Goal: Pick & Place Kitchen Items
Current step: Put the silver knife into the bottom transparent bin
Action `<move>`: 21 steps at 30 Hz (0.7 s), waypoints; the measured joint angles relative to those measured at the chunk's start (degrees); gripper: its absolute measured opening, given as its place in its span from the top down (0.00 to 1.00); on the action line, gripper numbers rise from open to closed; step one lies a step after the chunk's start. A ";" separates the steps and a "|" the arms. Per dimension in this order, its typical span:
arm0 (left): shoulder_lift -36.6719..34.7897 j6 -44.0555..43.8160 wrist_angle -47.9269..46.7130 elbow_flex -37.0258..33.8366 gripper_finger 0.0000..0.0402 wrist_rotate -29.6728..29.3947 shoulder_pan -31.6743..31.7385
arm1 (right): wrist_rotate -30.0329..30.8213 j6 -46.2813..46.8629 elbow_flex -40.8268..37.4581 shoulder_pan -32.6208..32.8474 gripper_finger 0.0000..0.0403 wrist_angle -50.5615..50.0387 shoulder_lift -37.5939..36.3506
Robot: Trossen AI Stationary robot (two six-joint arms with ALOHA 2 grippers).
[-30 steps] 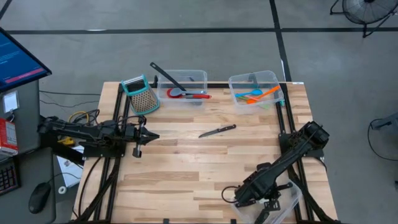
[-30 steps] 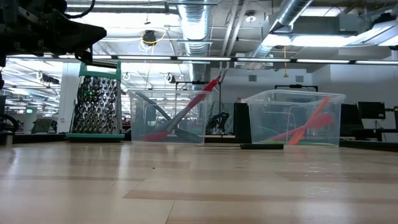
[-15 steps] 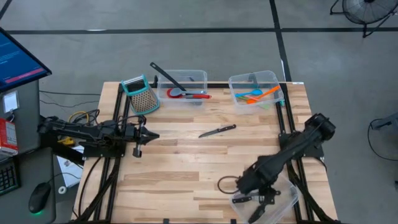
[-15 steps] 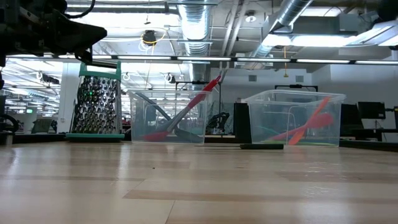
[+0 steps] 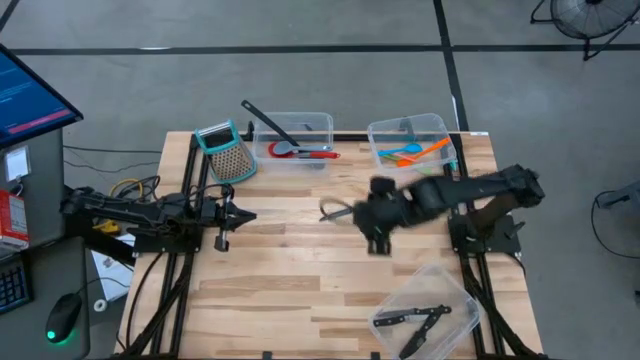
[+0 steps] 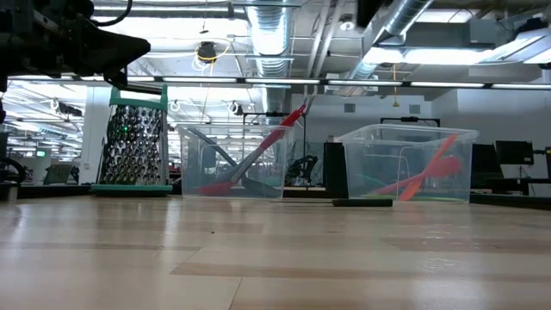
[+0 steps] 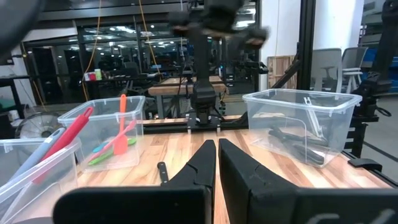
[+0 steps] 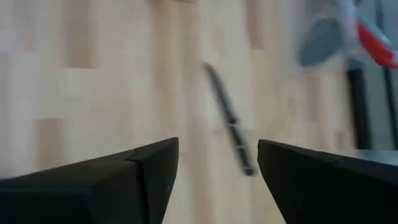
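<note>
**Right tool above the last loose knife**

The right tool (image 5: 378, 222), fingers spread and empty, hangs directly over the desk (image 5: 300, 275). Just ahead of it and slightly to one side lies a black-handled knife (image 8: 229, 119), the only utensil lying loose on the boards. Beyond the knife, at the far desk edge, one clear bin (image 5: 408, 145) holds orange, blue and green utensils (image 5: 412, 153); a second bin (image 5: 295, 140) beside it holds a red-headed spatula (image 5: 300, 152) and a black ladle (image 5: 268, 123). Behind the tool, at the near corner, a third bin (image 5: 432, 308) already holds several knives (image 5: 412, 317). The left tool (image 7: 216, 163), fingers pressed together, waits well off to the side, near the teal-framed grater (image 5: 224, 150). Sorting appears nearly complete; by this judgement one knife remains to be binned. No brand or lettering is legible.
</note>
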 joint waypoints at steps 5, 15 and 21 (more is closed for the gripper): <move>0.00 -0.01 -0.02 0.00 0.99 -0.02 0.00 | -0.02 -8.73 -0.06 -8.68 0.44 0.24 6.40; 0.15 -0.02 -0.45 0.00 0.99 -0.04 -0.01 | -7.50 -18.98 -2.96 -16.82 0.41 5.28 16.12; 2.06 -0.02 -0.76 0.02 0.99 -0.04 0.00 | -9.55 -22.06 -12.99 -19.10 0.41 15.91 14.16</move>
